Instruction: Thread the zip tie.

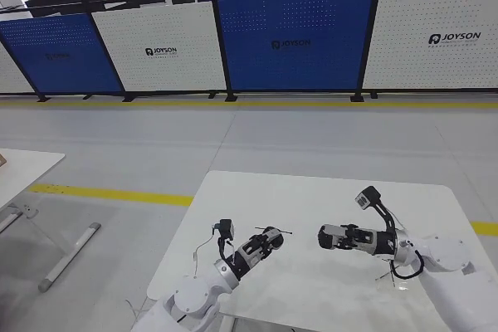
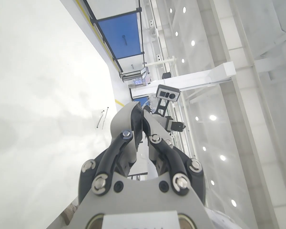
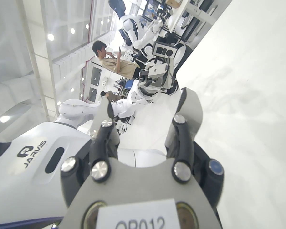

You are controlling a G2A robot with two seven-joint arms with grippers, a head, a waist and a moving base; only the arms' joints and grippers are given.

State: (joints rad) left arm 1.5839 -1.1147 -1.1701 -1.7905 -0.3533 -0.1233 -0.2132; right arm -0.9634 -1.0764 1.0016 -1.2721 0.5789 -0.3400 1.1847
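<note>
Top view: zip tie, left tool (mid-table)

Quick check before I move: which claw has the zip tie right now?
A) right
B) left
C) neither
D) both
B: the left claw is shut on the thin black zip tie, which sticks out past it in the top view, while the right claw is open with nothing in it.

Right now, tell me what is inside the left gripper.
The left gripper is shut on a thin black zip tie, which sticks out on both sides of it. The clamped middle stretch is covered by the fingers.
</note>
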